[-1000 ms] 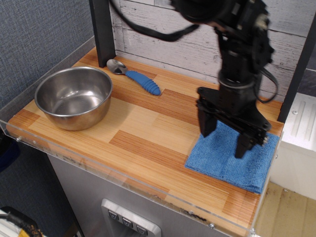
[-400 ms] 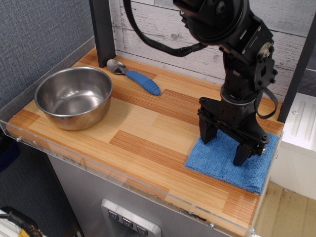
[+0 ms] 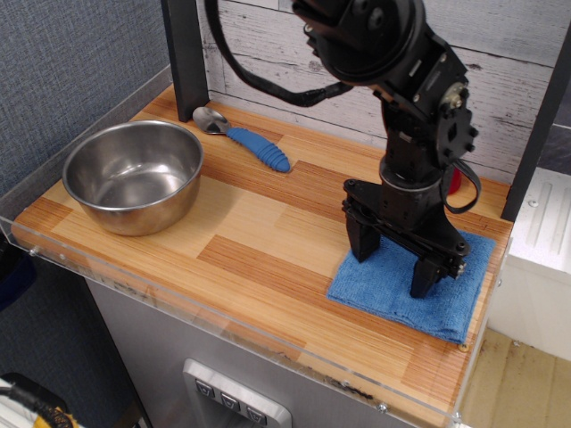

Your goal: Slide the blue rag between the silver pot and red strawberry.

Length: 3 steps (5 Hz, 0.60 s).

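Note:
The blue rag lies flat at the front right of the wooden counter. My gripper stands open over it, with both black fingertips pressed down onto the cloth. The silver pot sits at the left of the counter, far from the rag. Only a small red patch of the strawberry shows behind my arm at the back right.
A spoon with a blue handle lies at the back, right of a black post. A clear plastic lip runs along the counter's front edge. A white appliance stands beyond the right edge.
My gripper came down onto the rag and shifted left. The rag slid a little to the left with it. The strawberry's red patch now shows behind my arm.

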Available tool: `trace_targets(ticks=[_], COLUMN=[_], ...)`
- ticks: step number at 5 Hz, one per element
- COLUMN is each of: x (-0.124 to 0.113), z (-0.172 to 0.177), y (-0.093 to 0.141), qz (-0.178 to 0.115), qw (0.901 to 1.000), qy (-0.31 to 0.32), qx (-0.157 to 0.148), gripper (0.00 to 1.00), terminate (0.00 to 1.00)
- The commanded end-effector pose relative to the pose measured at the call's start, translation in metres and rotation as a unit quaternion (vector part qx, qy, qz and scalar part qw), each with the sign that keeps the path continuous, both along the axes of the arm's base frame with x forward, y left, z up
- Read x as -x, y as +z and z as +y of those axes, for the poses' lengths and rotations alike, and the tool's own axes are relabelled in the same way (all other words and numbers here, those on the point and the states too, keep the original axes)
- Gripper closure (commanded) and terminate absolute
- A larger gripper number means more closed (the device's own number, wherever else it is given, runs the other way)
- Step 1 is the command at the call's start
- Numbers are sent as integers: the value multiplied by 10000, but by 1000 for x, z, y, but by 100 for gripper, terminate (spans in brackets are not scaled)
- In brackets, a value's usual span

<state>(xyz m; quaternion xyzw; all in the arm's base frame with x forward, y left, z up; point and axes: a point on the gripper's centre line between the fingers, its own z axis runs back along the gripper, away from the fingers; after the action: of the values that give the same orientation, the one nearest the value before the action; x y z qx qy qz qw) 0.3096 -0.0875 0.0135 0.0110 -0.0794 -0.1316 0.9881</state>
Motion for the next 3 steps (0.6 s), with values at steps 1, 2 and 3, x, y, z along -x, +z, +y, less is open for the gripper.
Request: trace_targets(ticks=[1,2,3], x=[-9,-17,-25], z=[19,35,52], y=[13,15,14], qz=[-255,-264,-246], qw=[9994,9991,9987], qy=[203,318,449], qx=[117,83,74], gripper=[0,0,0], terminate=[0,0,0])
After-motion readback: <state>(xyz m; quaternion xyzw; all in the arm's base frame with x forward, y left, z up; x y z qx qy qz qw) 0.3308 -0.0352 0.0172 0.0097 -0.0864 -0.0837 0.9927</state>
